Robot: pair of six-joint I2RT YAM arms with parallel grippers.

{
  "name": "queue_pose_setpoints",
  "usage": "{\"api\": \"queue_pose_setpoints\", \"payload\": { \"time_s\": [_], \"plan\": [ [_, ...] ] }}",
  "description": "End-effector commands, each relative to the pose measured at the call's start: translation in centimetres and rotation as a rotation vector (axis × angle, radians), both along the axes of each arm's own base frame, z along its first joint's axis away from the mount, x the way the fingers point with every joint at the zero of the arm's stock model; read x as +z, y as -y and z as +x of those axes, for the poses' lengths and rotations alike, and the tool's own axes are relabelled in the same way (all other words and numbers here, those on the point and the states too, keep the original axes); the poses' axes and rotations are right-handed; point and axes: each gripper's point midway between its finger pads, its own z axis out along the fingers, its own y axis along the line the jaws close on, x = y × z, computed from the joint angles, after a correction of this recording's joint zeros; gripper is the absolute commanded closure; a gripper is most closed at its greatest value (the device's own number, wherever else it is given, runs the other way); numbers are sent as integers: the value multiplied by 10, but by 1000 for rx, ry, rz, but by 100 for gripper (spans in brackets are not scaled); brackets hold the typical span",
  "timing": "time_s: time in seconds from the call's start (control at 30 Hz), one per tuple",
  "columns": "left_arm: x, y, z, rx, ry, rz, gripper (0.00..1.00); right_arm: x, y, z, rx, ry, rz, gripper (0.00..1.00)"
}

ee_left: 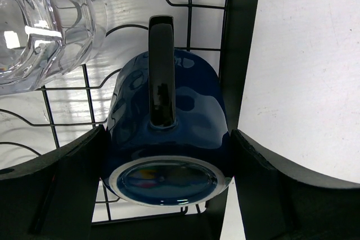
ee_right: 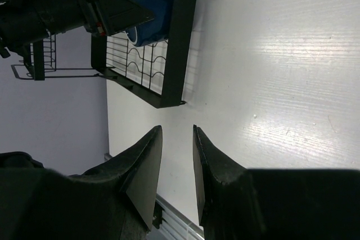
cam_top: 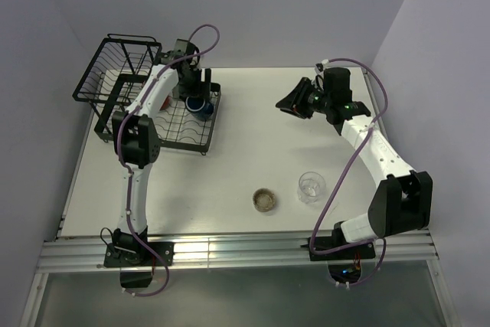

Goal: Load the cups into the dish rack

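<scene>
The blue mug (ee_left: 191, 111) was laid on its side on the flat tray of the rack (cam_top: 213, 124), near the tray's right edge. Its handle (ee_left: 162, 71) was turned up, and its bottom was turned toward the left wrist camera. The left claw (ee_left: 169, 132) was closed on the blue mug, with one finger pressed to each side of it.

A first glass (ee_left: 39, 26) was seen on the tray, just beside the blue mug. Whether it stood or lay could not be told. A bit of the red mug (cam_top: 165, 103) was seen on the tray too, mostly hidden by the left arm.

The right claw (ee_right: 176, 133) was held over the table (cam_top: 260, 135), well apart from the rack and pointed toward it. Its fingers (ee_right: 140, 167) were parted by a thin gap, and nothing was held between them.

The second glass (cam_top: 311, 186) was stood upright on the table, near the front edge and closer to the right arm. A small round thing (cam_top: 265, 200) was laid near it, on its left.
</scene>
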Motion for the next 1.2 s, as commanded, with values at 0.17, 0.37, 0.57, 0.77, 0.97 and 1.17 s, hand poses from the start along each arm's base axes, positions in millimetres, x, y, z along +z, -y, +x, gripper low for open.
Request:
{"api": "queue_pose_setpoints", "payload": {
  "time_s": [0.17,0.37,0.57,0.77,0.97,1.17],
  "plan": [
    [14,12,33,50,152,-4,52,0,4,9,-8,34,-30,64],
    [22,19,41,64,211,-18,28,-3,7,10,-19,33,-50,64],
    [31,22,45,68,261,-7,16,-3,9,10,-26,38,-64,64],
    [44,27,46,62,313,-9,12,-4,10,10,-24,39,-74,64],
    [47,32,46,57,342,9,8,-4,11,8,-24,45,-87,62],
    [67,32,47,77,427,18,5,-4,12,8,-28,53,-108,61]
  ]
}}
